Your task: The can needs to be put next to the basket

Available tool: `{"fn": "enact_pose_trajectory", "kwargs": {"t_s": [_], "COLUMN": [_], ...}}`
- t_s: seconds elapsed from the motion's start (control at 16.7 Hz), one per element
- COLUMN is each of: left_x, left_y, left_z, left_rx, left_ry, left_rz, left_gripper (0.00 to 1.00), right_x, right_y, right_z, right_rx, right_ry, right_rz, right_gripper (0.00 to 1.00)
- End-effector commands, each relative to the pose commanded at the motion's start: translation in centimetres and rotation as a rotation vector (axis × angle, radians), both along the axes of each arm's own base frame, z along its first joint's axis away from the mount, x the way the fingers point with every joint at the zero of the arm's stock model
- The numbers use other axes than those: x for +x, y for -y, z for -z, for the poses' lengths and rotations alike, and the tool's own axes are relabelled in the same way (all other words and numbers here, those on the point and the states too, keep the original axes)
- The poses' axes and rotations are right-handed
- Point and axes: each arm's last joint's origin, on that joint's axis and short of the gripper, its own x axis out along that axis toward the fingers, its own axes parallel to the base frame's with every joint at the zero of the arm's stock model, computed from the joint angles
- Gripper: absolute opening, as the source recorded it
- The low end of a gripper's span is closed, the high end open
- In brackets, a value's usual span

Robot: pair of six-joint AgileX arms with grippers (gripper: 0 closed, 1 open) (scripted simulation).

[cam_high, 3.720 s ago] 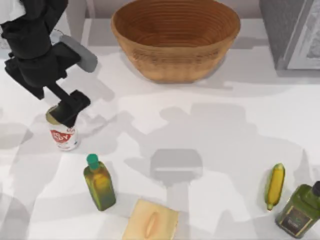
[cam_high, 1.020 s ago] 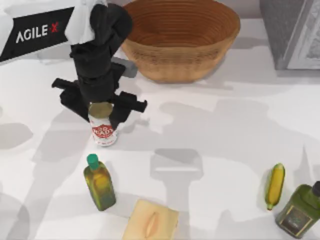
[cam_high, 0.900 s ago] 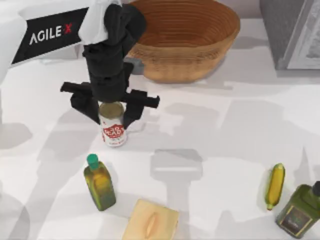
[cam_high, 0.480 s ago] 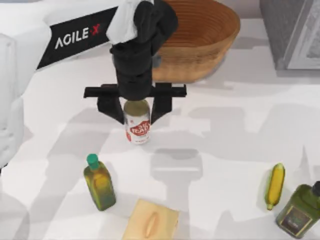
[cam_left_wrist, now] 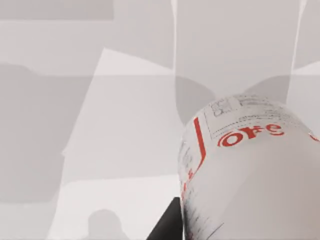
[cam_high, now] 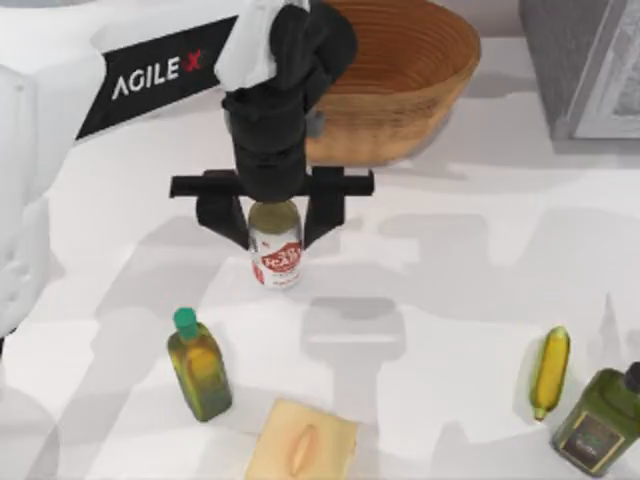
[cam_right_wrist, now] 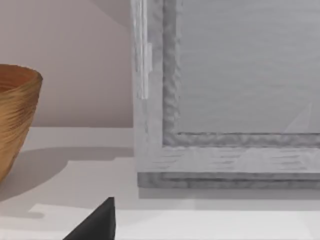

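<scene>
The left gripper (cam_high: 274,222) is shut around the can (cam_high: 275,250), one black finger on each side, and holds it upright near the middle of the table (cam_high: 450,290). The basket (cam_high: 400,80) sits at one o'clock from the can, close but not touching. This looks like the setting-down step. Next, I think the can must be let go on bare table just beside the basket. There is open room at three o'clock. The oil bottle (cam_high: 198,364) at seven o'clock stands well apart. The right arm is parked by the grey frame (cam_right_wrist: 225,100).
</scene>
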Motion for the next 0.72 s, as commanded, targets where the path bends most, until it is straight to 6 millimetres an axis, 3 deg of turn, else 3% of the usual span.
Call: {"fn": "enact_pose_trajectory", "kwargs": {"t_s": [0.42,0.72], "left_x": [-0.05,-0.05], "left_y": [0.13,0.13], "left_z": [0.49,0.49], "left_rx": [0.0,0.0], "left_ry": [0.0,0.0], "left_rz": [0.001,0.001], "left_gripper": [0.0,0.38], "right_x": [0.0,0.0], "right_y": [0.0,0.0], "right_z": [0.0,0.0], "right_rx": [0.0,0.0], "right_ry": [0.0,0.0], "right_rz": [0.0,0.0], "right_gripper": [1.0,1.0]}}
